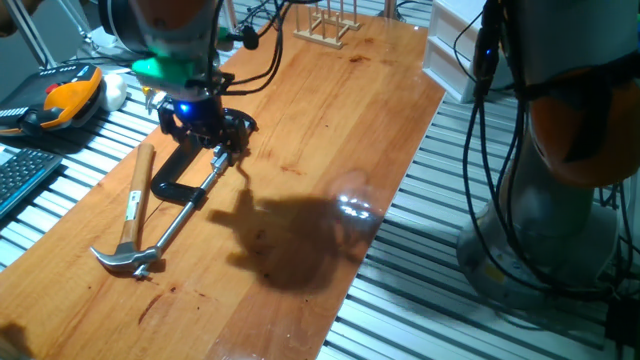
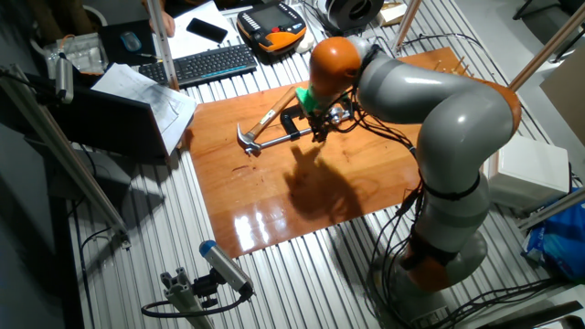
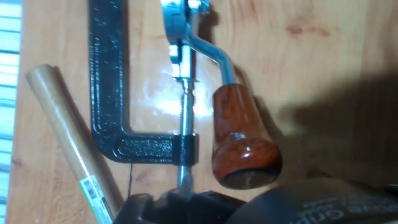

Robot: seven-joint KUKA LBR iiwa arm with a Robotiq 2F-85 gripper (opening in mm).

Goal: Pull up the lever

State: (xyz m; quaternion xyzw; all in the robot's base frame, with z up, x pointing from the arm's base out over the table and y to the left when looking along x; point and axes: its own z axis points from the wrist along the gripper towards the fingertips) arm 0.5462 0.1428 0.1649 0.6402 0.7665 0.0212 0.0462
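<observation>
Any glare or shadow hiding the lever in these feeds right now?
One fixed view: arm shadow and a glare patch lie right of the lever, not on it. Other fixed view: glare near the table's front edge. Hand view: lever sharp, glossy highlight, shadow at right.

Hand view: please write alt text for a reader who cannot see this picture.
Close-up of a lever with a reddish-brown wooden knob, a bent silver arm hinged on a black C-shaped clamp lying on a wooden table. A threaded steel rod crosses the clamp's opening, and a hammer's wooden handle lies at the left.
</observation>
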